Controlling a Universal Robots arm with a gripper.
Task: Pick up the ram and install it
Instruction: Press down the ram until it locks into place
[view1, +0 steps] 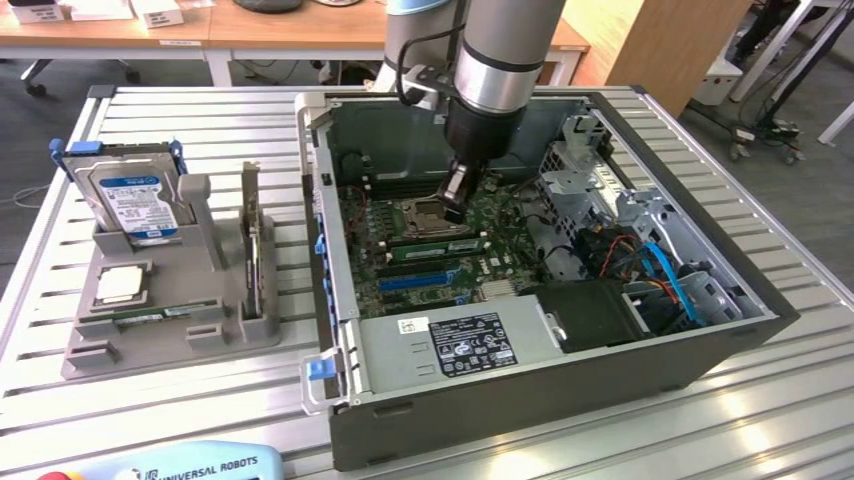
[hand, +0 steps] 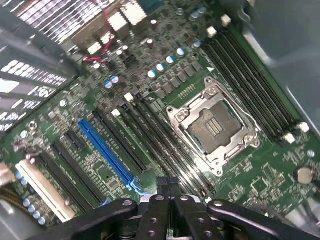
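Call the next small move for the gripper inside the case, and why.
Probably a short, straight push down. The gripper is shut, holding nothing, with its tips right over the ram, which lies along a memory slot beside the open processor socket. Whether the ram is fully seated I cannot tell, so a gentle press seems safer than lifting off.

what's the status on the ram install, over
Gripper shut, down inside the computer case, just above the motherboard's memory slots. A green ram stick lies in a slot by the empty processor socket. Nothing blocking.
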